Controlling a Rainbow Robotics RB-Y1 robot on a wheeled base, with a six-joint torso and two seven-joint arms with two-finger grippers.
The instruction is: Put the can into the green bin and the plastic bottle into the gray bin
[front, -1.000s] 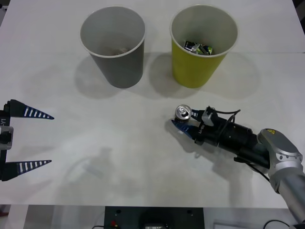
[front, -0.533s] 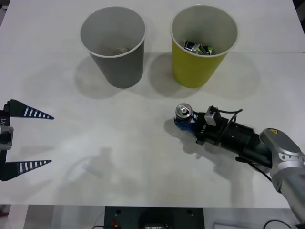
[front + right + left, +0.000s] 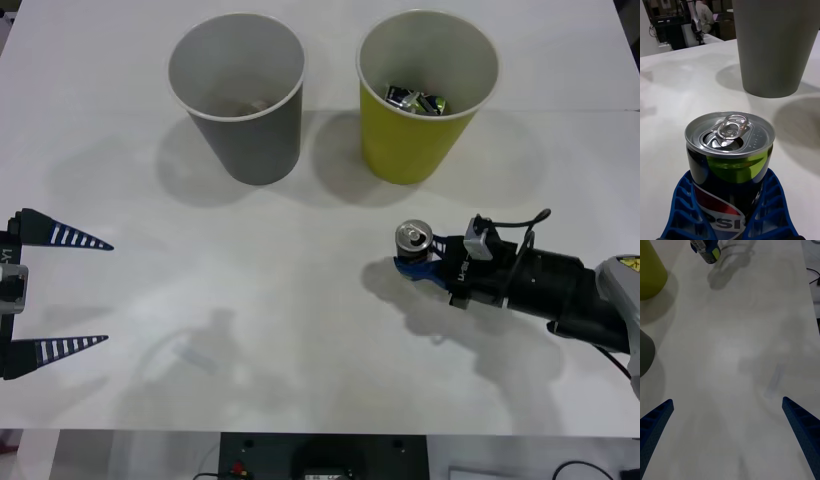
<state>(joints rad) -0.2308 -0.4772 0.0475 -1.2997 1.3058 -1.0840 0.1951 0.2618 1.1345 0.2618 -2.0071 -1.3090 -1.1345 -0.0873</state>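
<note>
the left gripper waits at the table's left edge, its 2 blue fingers spread wide and empty. behind stand the dark gray paper cup and the yellow-green paper cup. the right gripper clamps the small dark drink can low on its body, so it stays upright near the green cup, its likely goal.

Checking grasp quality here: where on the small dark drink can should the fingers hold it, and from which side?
Around the lower body of the small dark drink can, from the side, as the right gripper does: the can stands upright, its round wall fitting between the blue ribbed fingers.
</note>
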